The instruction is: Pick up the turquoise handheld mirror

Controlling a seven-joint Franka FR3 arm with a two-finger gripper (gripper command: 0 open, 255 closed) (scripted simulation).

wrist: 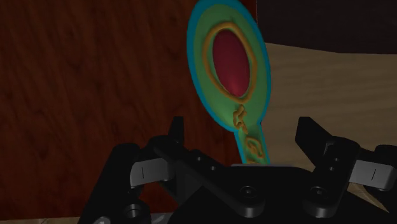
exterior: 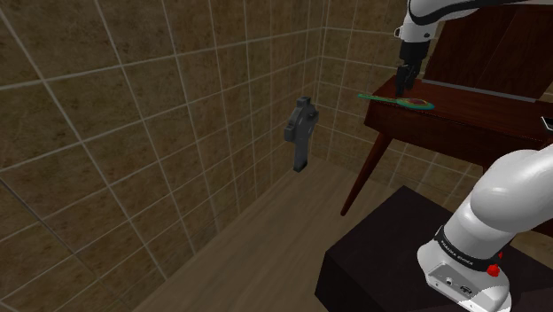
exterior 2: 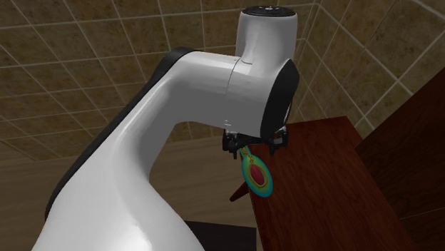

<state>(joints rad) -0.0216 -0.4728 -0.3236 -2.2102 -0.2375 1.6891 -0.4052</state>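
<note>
**Lined up over the handle, grasp not yet made**

The gripper (wrist: pixel 245 130) hung wide open just above the mirror (wrist: pixel 229 63), which lay flat on the table (wrist: pixel 95 83). Its handle ran between the fingers (wrist: pixel 178 130), untouched, and its head stretched out ahead of them. This looked like the pre-grasp step. Next came a short drop, closing on the thin handle, then lifting. Small print low on the arm (exterior: pixel 496 204) was unreadable.
</note>
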